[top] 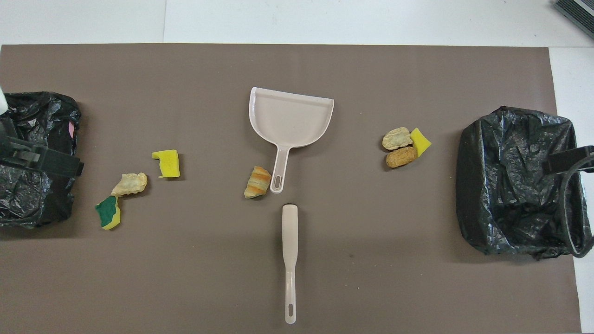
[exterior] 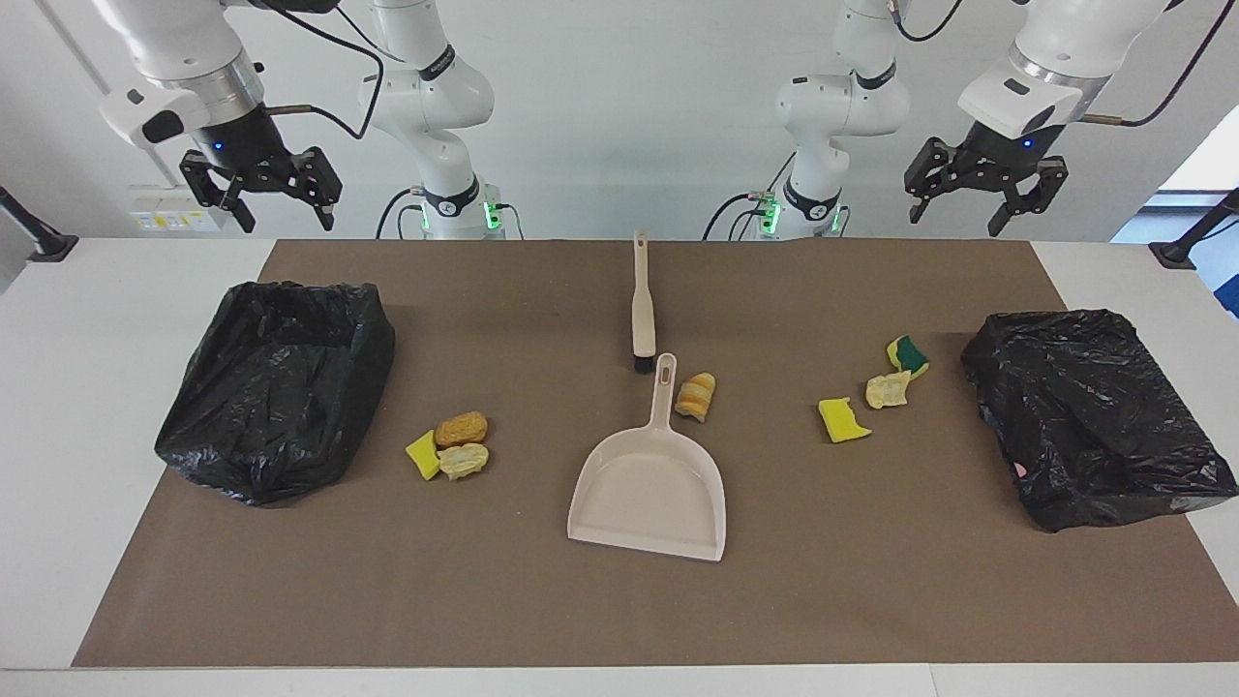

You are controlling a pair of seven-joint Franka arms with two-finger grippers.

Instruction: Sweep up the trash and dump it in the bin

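Observation:
Several trash scraps lie on the brown mat. A yellow sponge (exterior: 422, 455), a tan bread lump (exterior: 461, 428) and a pale lump (exterior: 465, 461) lie beside the open bin (exterior: 281, 387). A striped bread piece (exterior: 696, 396) touches the beige dustpan's (exterior: 650, 494) handle. A yellow sponge (exterior: 843, 420), a pale lump (exterior: 889, 389) and a green-topped sponge (exterior: 908, 354) lie toward the left arm's end. The brush (exterior: 642, 305) lies nearer to the robots than the dustpan. My right gripper (exterior: 287, 221) and left gripper (exterior: 958, 218) are open, empty and raised at the mat's two ends.
A second black bag-lined bin (exterior: 1094, 416) sits at the left arm's end of the mat (top: 297, 278). White table (exterior: 87, 387) borders the mat at both ends. The dustpan's mouth (top: 291, 99) points away from the robots.

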